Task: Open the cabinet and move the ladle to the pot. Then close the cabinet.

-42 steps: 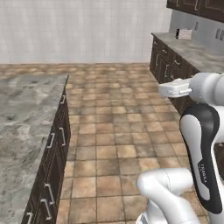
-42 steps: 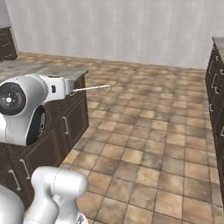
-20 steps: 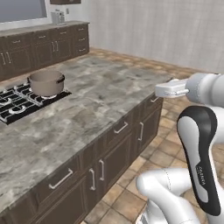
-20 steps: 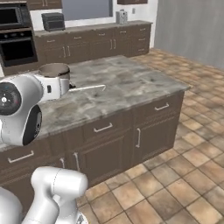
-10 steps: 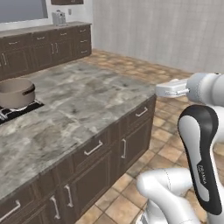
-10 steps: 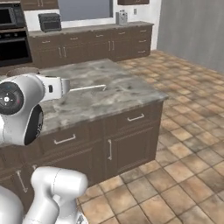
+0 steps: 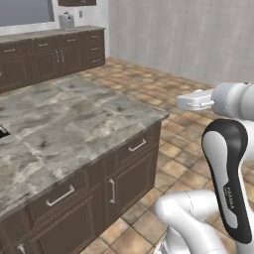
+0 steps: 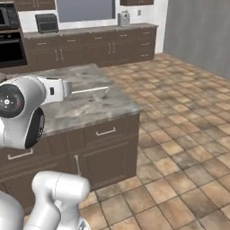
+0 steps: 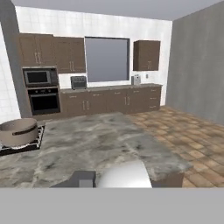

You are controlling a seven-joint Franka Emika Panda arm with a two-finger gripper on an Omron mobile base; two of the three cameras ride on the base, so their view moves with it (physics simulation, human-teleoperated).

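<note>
My gripper [image 8: 69, 91] is shut on the ladle [image 8: 92, 90], whose thin pale handle sticks out level over the island's near right corner. In the hand view the ladle's round white bowl [image 9: 124, 174] sits at the bottom, beside a dark fingertip [image 9: 83, 179]. From the left base view the gripper [image 7: 181, 102] hangs past the island's right end, above the floor. The pot [image 9: 17, 131], round and grey-brown, stands on the stove at the island's far left. Wall cabinets [image 9: 146, 55] on the far wall have shut doors; which is the task's cabinet I cannot tell.
A marble-topped island [image 7: 74, 124] with dark drawers fills the left and centre. The back wall holds a counter [image 9: 109, 89], an oven and microwave [image 9: 41, 89] and a window. Tiled floor [image 8: 179, 134] lies open to the right, with a grey wall beyond.
The whole scene has shifted as the base moves: the island has slid left and the pot has left the left base view. The gripper holds the ladle as before.
</note>
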